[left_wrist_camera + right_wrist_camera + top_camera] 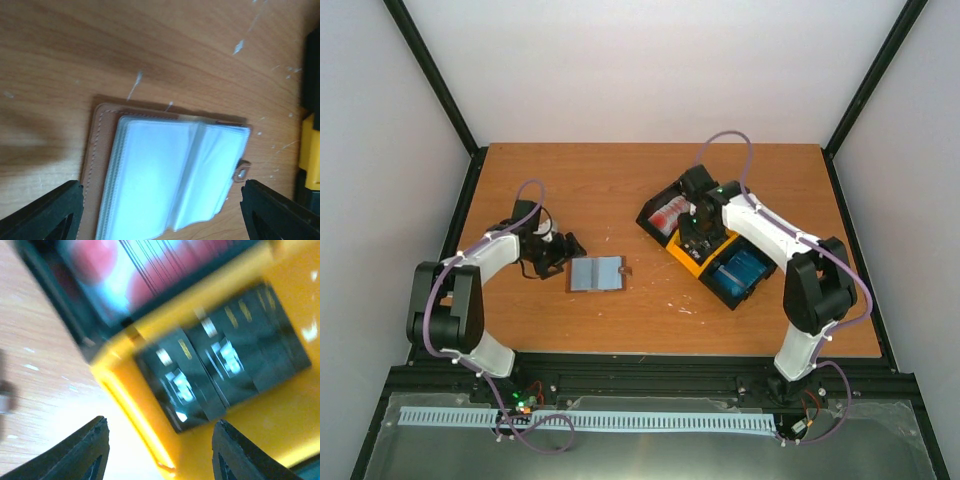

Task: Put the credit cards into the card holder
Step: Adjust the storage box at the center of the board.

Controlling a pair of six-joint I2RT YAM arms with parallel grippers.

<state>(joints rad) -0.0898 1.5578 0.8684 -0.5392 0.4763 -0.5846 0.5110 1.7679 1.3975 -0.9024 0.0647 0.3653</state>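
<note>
Because the dark credit cards lying flat in the yellow bin look thin, stiff and slick, I'd pinch one by its edges. My right gripper hovers over them, fingers apart and empty. My left gripper stands wide above the opened card holder on the table.

In the top view, the open brown leather-like card holder lies left of centre on the flat wooden table. The black two-finger left gripper is just to its left. Right of centre, three plastic bins run diagonally from upper left to lower right: a black bin holding red-and-white cards, a yellow bin holding dark cards, and a second black bin holding blue cards. The right gripper hangs over the yellow bin.
</note>
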